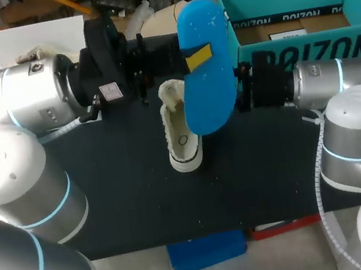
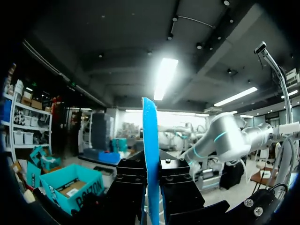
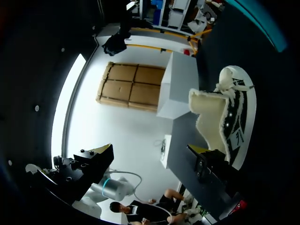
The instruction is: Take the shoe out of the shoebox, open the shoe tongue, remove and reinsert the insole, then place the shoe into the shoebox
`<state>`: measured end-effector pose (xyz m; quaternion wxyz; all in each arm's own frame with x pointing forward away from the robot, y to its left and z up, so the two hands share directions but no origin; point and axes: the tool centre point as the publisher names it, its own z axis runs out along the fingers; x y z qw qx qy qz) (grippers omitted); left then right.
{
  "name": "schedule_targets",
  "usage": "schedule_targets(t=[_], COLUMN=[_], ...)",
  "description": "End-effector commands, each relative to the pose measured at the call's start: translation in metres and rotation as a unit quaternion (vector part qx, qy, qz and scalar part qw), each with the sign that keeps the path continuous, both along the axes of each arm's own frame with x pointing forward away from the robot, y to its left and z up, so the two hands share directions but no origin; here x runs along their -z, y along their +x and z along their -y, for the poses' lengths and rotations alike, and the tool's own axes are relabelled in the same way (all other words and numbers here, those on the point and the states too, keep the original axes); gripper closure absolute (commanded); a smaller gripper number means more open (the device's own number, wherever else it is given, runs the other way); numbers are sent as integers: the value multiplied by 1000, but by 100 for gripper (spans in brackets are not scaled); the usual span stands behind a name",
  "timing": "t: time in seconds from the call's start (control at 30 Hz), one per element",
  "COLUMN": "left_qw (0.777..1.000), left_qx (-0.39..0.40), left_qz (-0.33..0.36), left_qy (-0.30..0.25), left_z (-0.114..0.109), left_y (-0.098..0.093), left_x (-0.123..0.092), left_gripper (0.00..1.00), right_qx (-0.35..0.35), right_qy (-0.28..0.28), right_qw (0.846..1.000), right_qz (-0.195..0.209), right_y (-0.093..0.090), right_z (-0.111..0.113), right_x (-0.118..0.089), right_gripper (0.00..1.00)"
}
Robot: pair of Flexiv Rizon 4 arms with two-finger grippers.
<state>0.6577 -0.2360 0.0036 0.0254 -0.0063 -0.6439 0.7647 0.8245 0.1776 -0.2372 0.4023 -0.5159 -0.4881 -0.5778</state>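
The black table (image 1: 114, 194) fills the middle of the head view. The left arm (image 1: 29, 98) comes in from the upper left of the frame and the right arm (image 1: 341, 77) from the right edge. The open teal shoebox (image 1: 305, 52) sits in the upper right corner, behind the right arm, with brown card showing on its floor. At the centre top of the frame the blue insole (image 1: 209, 78) stands upright in the air, its broad face to the camera. The left gripper (image 1: 190, 58) pinches it, one yellow tip lying flat on the near face. In the left wrist view the insole (image 2: 151, 154) shows edge-on, and both black fingers (image 2: 129, 187) press against it from either side. The white shoe (image 1: 181, 131) lies on the table at the frame's centre, just left of and below the insole. Its heel points to the lower edge and fleecy lining shows at its opening. In the right wrist view the right gripper (image 3: 150, 152) has its fingers spread wide with nothing between them. The shoe (image 3: 229, 122) lies ahead of it, just beyond one fingertip.
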Motion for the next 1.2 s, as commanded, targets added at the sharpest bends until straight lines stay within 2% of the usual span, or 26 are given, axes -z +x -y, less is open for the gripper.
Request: schedule_targets(t=[0.03,0.13,0.77,0.8,0.83,0.93,1.1,1.13,1.2], left_qw=[1000,997,997,999,999,993,971,969,953], left_qx=[-3,-16,-16,-21,-3,6,-11,-14,-34], left_qz=[-12,-69,-69,-3,23,116,236,244,298], left_qy=[13,29,29,41,24,12,31,19,40], left_z=[8,6,6,7,7,2,-4,-6,-8], left_y=[9,16,16,5,-12,-30,-25,-25,-25], left_x=[52,84,84,83,85,97,126,132,145], left_gripper=[100,100,100,100,100,100,100,100,100], right_qx=[1,1,1,1,1,1,1,1,1], right_qy=[0,0,0,0,0,0,0,0,0], right_qw=[1000,1000,1000,1000,1000,1000,1000,1000,1000], right_qz=[0,0,0,0,0,0,0,0,0], right_y=[0,0,0,0,0,0,0,0,0], right_z=[-1,-1,-1,-1,-1,-1,-1,-1,-1], right_x=[1,1,1,1,1,1,1,1,1], right_gripper=[0,0,0,0,0,0,0,0,0])
